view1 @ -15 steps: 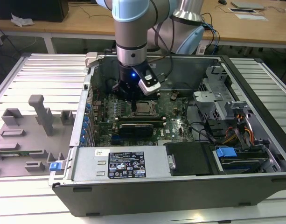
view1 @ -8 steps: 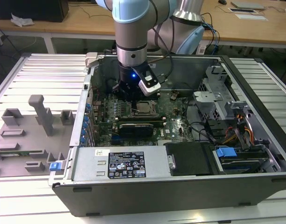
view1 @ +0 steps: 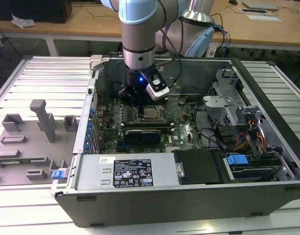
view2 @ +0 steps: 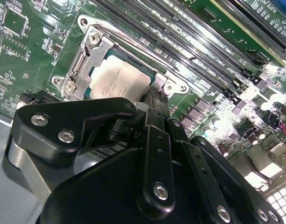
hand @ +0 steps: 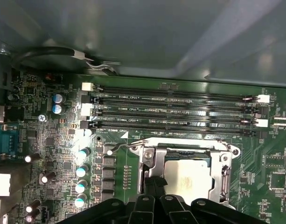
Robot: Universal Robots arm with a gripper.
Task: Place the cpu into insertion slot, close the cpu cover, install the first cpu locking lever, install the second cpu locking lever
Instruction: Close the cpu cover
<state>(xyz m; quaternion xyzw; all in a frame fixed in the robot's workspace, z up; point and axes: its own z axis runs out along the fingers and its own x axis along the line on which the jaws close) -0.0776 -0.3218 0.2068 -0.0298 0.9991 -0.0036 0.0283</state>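
Observation:
The cpu (view2: 115, 81) (hand: 188, 181) lies flat with its silver top up in the insertion slot (view1: 152, 112) on the green board. The cpu cover (view2: 85, 59) (hand: 180, 148) lies down around it as a metal frame, and the chip shows through its window. A thin wire locking lever (hand: 118, 147) (view2: 138, 46) runs along one side of the frame. My gripper (view1: 139, 105) (view2: 152, 97) (hand: 155, 183) hangs low over the slot's edge. Its black fingers are shut together with nothing between them, and their tip is at the rim of the cover beside the chip.
Long black memory slots (hand: 175, 112) (view2: 194, 32) run beside the socket, and upright capacitors (hand: 81, 170) stand on another side. A long black card (view1: 142, 133) sits in front of the socket. The case walls (view1: 189, 68), power supply (view1: 123, 171) and drive bays (view1: 247, 142) hem the board in. Grey fixtures (view1: 42, 120) stand outside.

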